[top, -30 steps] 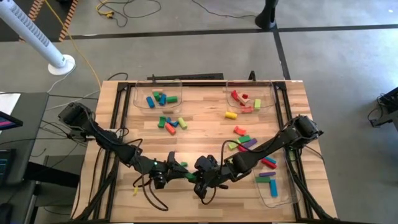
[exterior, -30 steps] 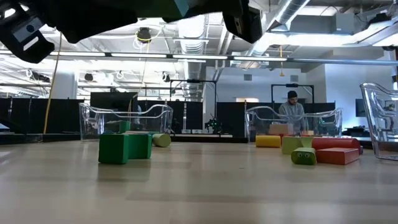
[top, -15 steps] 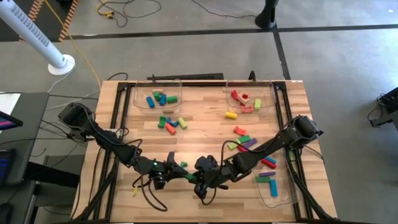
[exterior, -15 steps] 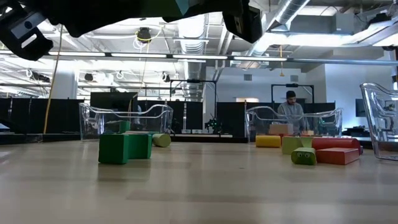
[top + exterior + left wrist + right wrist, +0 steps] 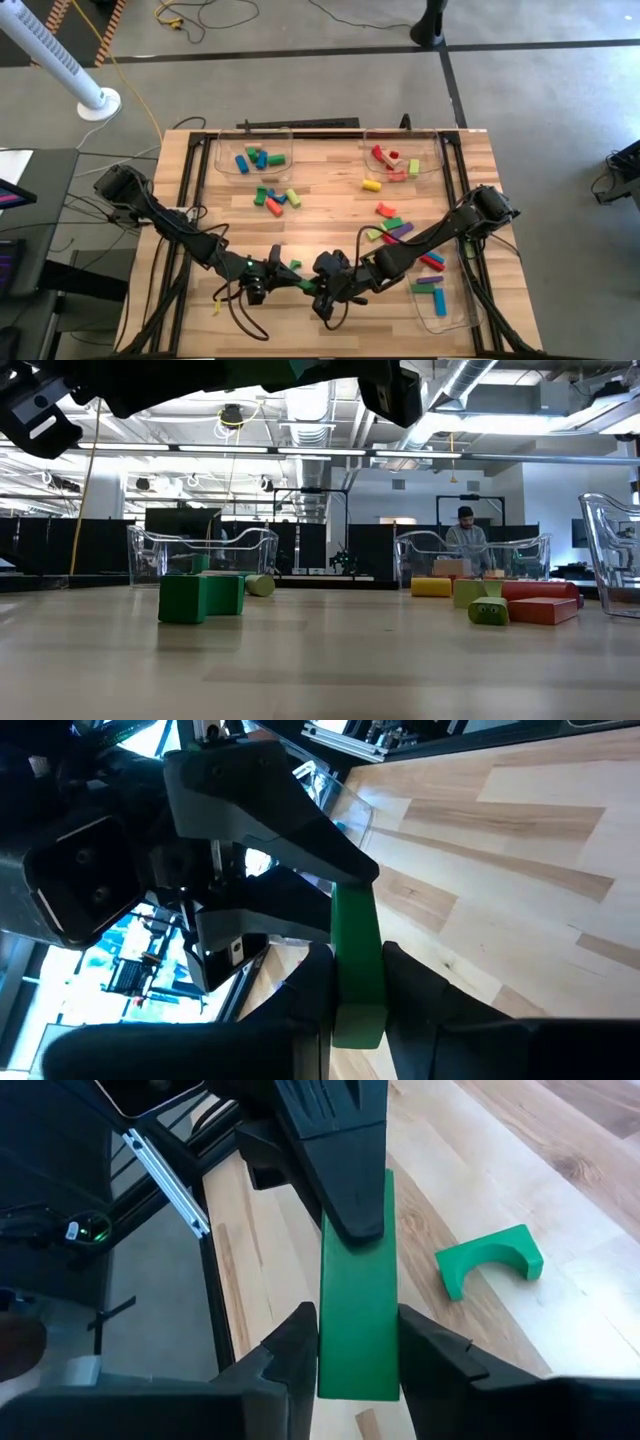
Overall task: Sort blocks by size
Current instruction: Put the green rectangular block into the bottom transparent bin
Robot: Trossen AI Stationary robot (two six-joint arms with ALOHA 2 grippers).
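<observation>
You had both grippers clamped on the long green bar (image 5: pixel 358 1295) above the counter's (image 5: pixel 330 215) near edge: left gripper (image 5: pixel 356 982) clenched on one end, right gripper (image 5: pixel 357 1342) gripping the other, seemingly mid-handover toward a tray.

The table (image 5: pixel 330 170) is pale, smooth-grained wood; the trays (image 5: pixel 252 150) are clear glossy plastic. The long green block (image 5: pixel 358 1320) looks matt painted; gripper fingers (image 5: pixel 345 1150) matt black plastic.
</observation>
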